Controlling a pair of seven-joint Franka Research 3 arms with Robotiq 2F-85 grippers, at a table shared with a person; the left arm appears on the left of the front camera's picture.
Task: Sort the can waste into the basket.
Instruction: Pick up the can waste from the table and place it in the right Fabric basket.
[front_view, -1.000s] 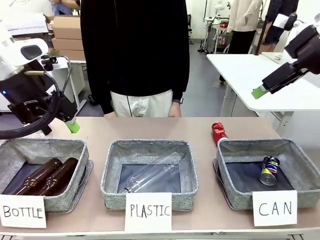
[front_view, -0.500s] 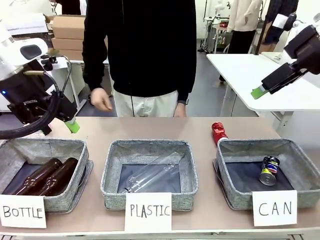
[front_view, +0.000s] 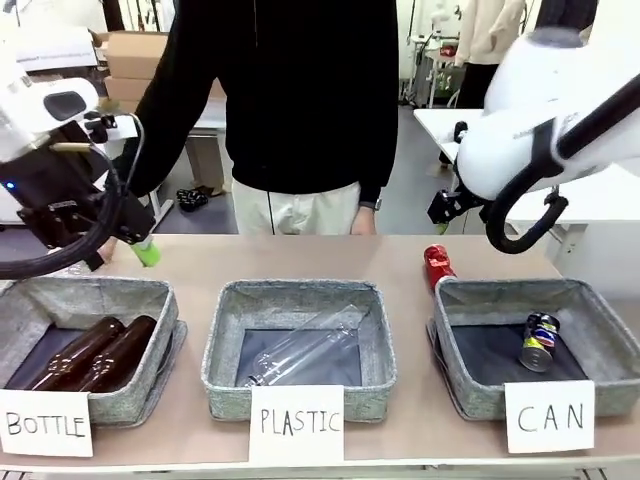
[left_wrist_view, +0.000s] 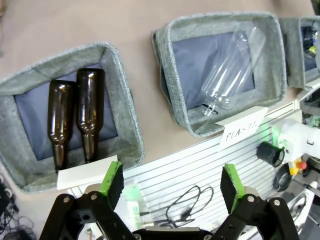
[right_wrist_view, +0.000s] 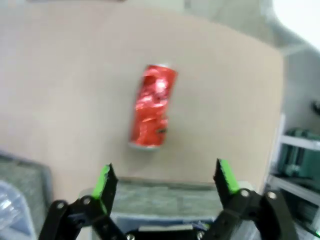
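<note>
Cans are split for now: the printed can (front_view: 540, 341) already lies in the CAN basket (front_view: 600, 318), while the red can (front_view: 436, 265) lies on the table (front_view: 300, 258), just outside that basket's far left corner. We judge this is why our right gripper (right_wrist_view: 165, 175) hangs above it, jaws wide and empty, with the red can (right_wrist_view: 152, 106) framed between the fingers for a grasp. Our left gripper (left_wrist_view: 172, 180), also open and empty, waits over the bottle basket (left_wrist_view: 127, 120), out of the way.
</note>
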